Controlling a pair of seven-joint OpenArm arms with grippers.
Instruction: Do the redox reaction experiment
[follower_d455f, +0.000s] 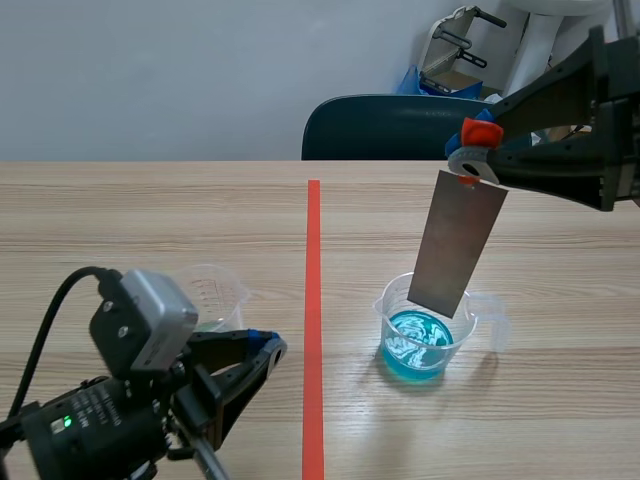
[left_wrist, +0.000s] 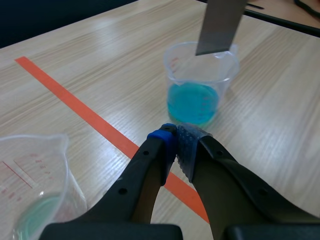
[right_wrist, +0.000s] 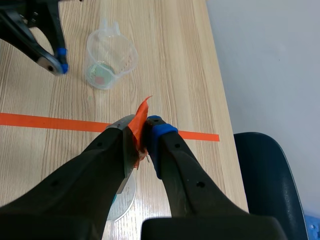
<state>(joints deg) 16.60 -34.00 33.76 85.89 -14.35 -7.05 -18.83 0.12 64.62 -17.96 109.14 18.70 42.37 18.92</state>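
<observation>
**Right gripper** (follower_d455f: 478, 150): raised over the right half of the table (follower_d455f: 150, 220). Fingers clamped on the upper end of the metal strip (follower_d455f: 458, 243), where an orange tag (right_wrist: 142, 117) is fixed. In the right wrist view the tag stands pinched between the two pads and sticks out past their tips.

**Metal strip**: flat, grey and rectangular. It hangs from the right gripper, tilted, with its top toward the arm and its lower end toward the centre line. The lower edge sits at the mouth of the blue beaker (follower_d455f: 385, 300), above the liquid and not dipped in it.

**Blue beaker**: clear plastic with printed graduations and a side handle. It stands upright on the table, to the right of the orange tape line (follower_d455f: 313, 300). It holds blue liquid (follower_d455f: 418, 343) in roughly its lower third.

**Left gripper** (follower_d455f: 268, 350): low over the near left of the table, just left of the tape line. Fingers closed with the pads pressed together and nothing between them. It points toward the blue beaker but stands apart from it.

**Second beaker** (follower_d455f: 215, 295): clear plastic with a spout, upright beside the left gripper on the left half of the table. A thin pale greenish layer lies at its bottom.

**Chair** (follower_d455f: 390, 125): dark blue, behind the far table edge.
</observation>
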